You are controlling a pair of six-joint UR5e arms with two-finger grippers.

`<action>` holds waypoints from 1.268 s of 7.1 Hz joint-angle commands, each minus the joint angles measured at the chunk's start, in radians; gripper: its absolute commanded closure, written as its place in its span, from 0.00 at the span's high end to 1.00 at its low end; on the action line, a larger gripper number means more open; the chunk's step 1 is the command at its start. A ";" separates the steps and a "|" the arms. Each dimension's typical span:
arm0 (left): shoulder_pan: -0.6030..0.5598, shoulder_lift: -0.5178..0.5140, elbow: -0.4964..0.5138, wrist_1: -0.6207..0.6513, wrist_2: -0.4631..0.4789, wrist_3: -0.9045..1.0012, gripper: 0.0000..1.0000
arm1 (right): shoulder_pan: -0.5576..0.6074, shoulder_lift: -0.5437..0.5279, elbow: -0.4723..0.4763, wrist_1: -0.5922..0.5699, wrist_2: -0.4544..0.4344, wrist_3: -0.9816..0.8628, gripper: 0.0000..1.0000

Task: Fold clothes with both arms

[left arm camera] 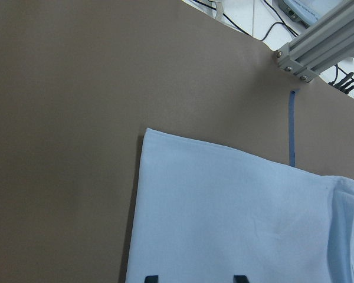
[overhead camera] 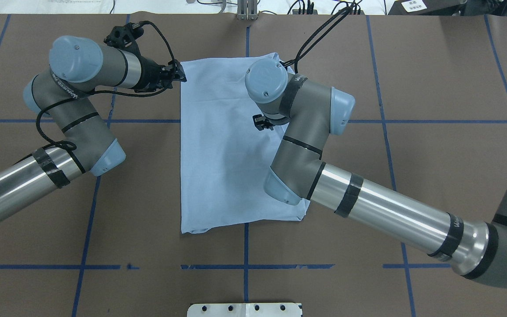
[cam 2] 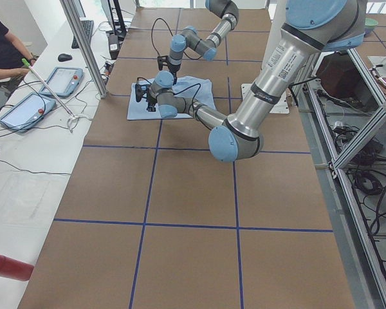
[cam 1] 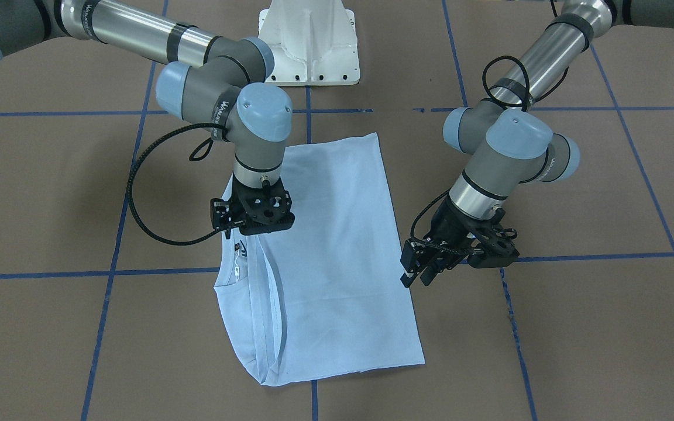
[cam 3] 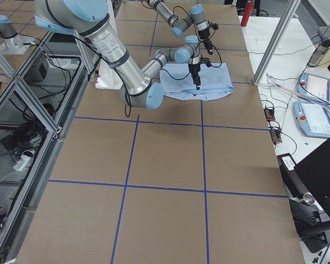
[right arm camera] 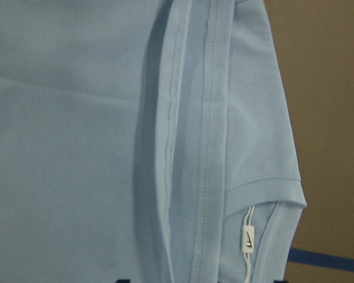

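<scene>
Brown table (cam 1: pixel 577 339) — folded T-shirt (cam 1: pixel 337 245) beneath right fingers (right arm camera: pixel 124 280), just beside left fingers (cam 1: pixel 409 277) — right pair wide, left partly open, both seemingly empty

Nothing fully readable. White lettering (cam 1: pixel 224 110) on right arm (cam 1: pixel 196 47) wrist and on left arm (cam 1: pixel 549 162) wrist: too blurred. Small white tag (right arm camera: pixel 248 238) at T-shirt (cam 1: pixel 337 251) edge carries a dark mark, illegible. Dark print near the tag is also unreadable.
</scene>
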State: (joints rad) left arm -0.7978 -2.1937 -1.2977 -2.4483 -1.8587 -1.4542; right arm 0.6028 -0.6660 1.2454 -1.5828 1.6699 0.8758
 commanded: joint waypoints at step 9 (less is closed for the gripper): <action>0.002 0.000 -0.052 0.048 -0.002 -0.026 0.52 | -0.061 -0.301 0.533 0.032 0.029 0.658 0.87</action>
State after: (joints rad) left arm -0.7962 -2.1936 -1.3463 -2.4050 -1.8607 -1.4800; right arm 0.6196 -0.8649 1.6060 -1.5508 1.7545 1.2901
